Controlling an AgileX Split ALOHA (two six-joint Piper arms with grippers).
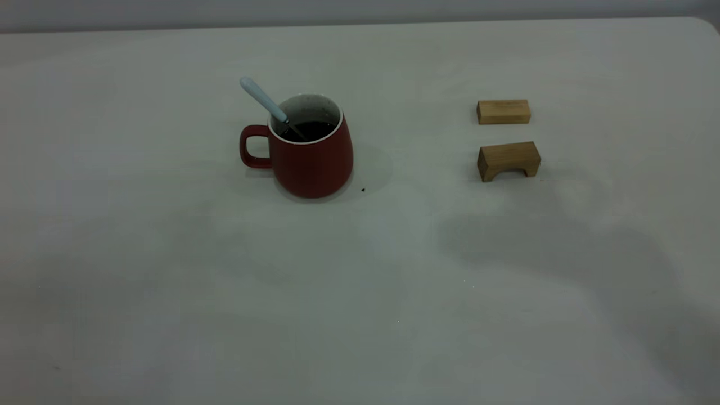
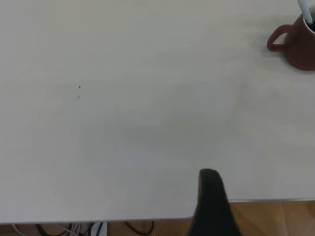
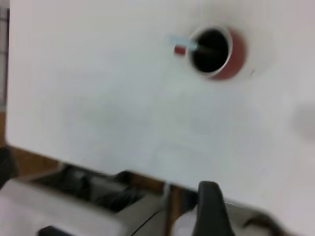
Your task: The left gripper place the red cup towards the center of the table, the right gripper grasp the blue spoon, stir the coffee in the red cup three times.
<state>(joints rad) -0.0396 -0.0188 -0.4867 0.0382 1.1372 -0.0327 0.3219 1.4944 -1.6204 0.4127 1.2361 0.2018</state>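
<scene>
Cup [image 1: 312, 152] stands upright on the tabletop [image 1: 360, 281], coffee [image 1: 308, 130] inside, spoon [image 1: 264, 101] leaning on its rim. Both claws are wide open.

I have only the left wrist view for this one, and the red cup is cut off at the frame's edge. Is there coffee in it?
Observer: Yes. The exterior view shows dark coffee inside the red cup.
Operator: Where does the spoon sit?
Observer: The blue spoon stands in the coffee, leaning out over the cup's handle side.
Operator: Is anything else on the table?
Observer: Two wooden blocks lie to the cup's right in the exterior view. The right end effector shows only in its own wrist view, well apart from the cup.
</scene>
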